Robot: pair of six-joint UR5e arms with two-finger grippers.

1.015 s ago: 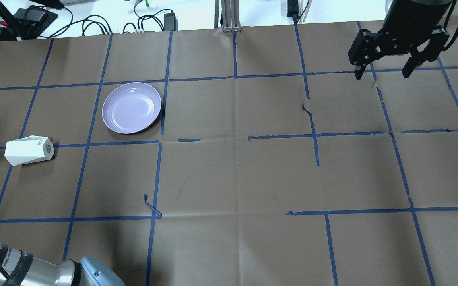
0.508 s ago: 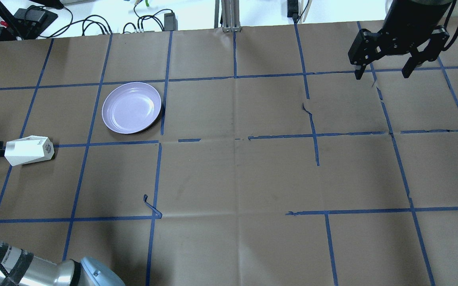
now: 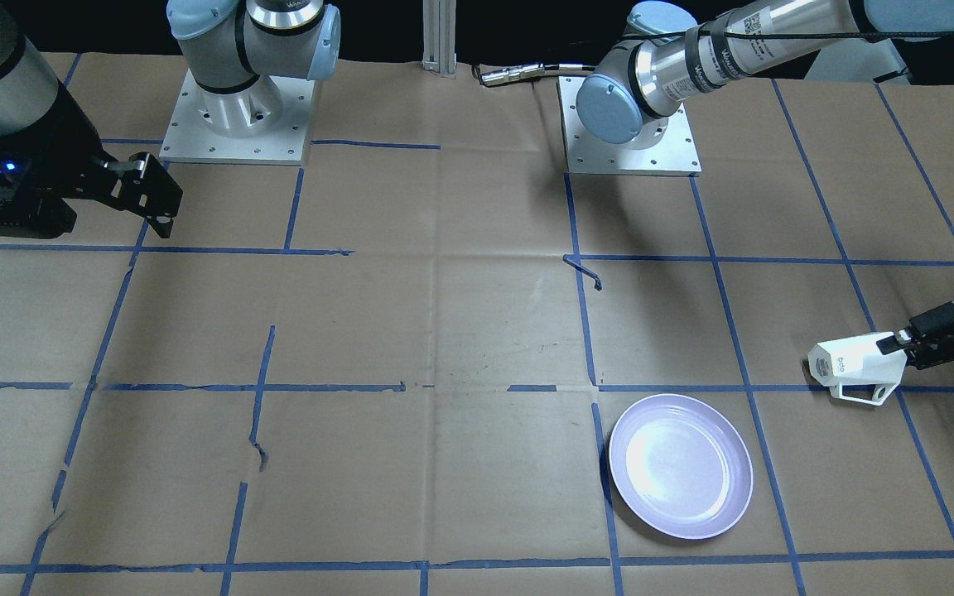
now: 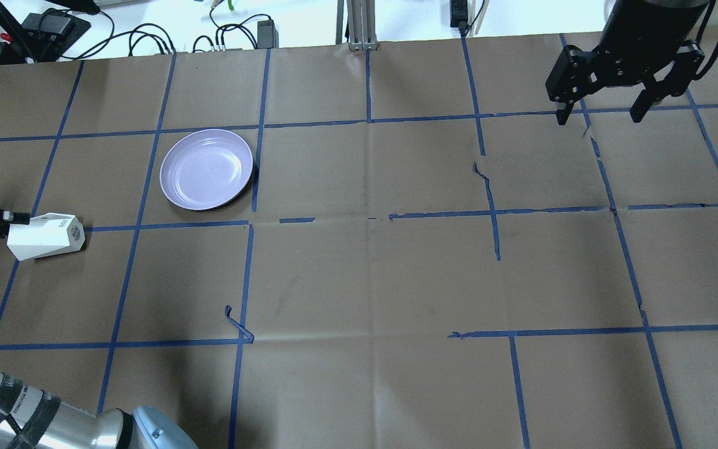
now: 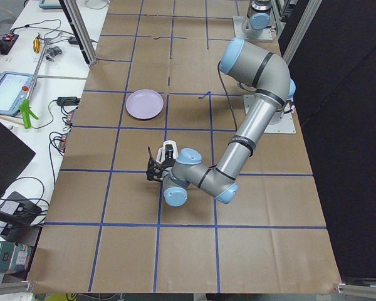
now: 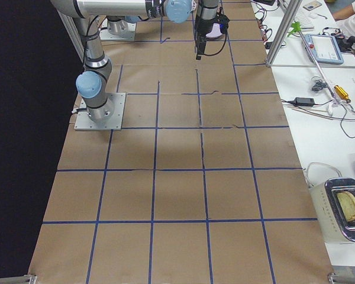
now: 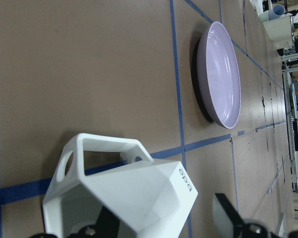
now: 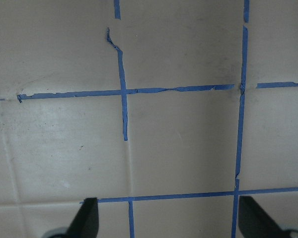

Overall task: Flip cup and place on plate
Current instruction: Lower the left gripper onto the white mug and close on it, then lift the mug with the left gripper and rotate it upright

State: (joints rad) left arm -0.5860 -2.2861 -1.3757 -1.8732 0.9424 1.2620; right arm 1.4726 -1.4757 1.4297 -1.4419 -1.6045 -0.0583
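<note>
The white faceted cup (image 4: 47, 237) lies on its side at the table's left, base toward the middle, handle flat on the paper (image 3: 854, 368). My left gripper (image 4: 4, 223) is open at the cup's mouth. In the left wrist view (image 7: 164, 225) one finger sits inside the mouth and the other stands outside the wall with a gap. The lavender plate (image 4: 206, 168) rests beyond the cup; it also shows in the front view (image 3: 680, 465) and the left wrist view (image 7: 219, 74). My right gripper (image 4: 599, 115) hangs open and empty at the far right.
Brown paper with a blue tape grid covers the table (image 4: 371, 262). A loose curl of tape (image 4: 237, 324) sticks up near the front left. Cables and power bricks (image 4: 147, 34) lie beyond the far edge.
My left gripper has moved right from the table's edge up to the cup's mouth, one finger going inside. The cup, the plate and the right arm have not moved.
</note>
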